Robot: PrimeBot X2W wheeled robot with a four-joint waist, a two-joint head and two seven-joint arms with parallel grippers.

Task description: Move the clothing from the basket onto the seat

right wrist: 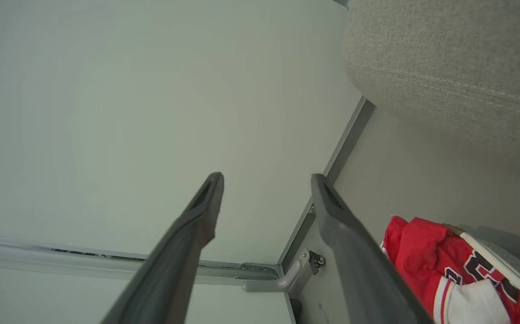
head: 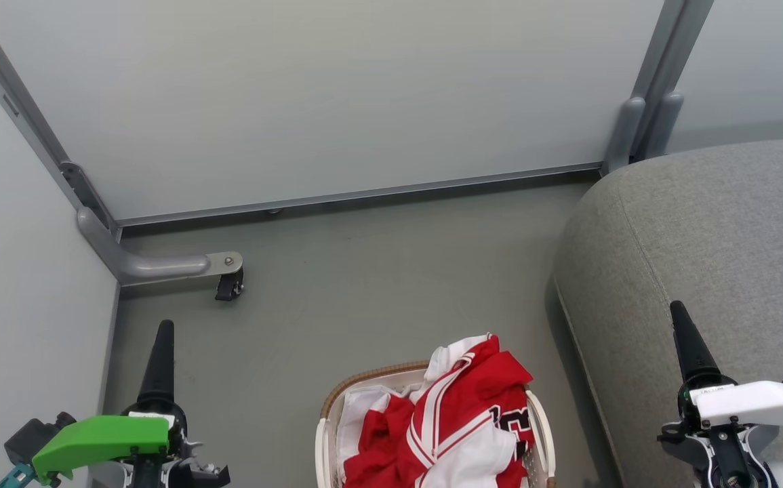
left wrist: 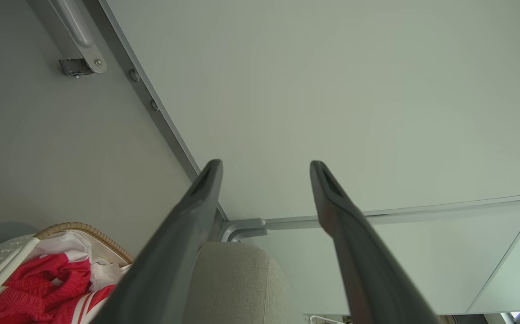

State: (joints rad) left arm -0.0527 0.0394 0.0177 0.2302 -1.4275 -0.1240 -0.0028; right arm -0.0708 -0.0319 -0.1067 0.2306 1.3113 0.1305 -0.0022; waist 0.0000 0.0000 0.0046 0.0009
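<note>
While both end effectors point forward, jaws parted

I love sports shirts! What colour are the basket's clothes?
The clothes are red with white stripes; clearest in head view.

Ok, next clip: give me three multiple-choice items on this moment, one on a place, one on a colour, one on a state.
1. Where is the clothing?
A. spread on the floor
B. piled in the basket
C. hung on the wall

2. What is the clothing's main colour?
A. blue
B. red
C. yellow

3. How do the left hand and the right hand stand?
A. both open, holding nothing
B. both shut on cloth
C. one open, one shut

Key: 1 B, the pile sits inside the basket's woven rim. 2 B, the cloth is red with white stripes. 3 A, each wrist view shows the two fingers spread with nothing between them.
</note>
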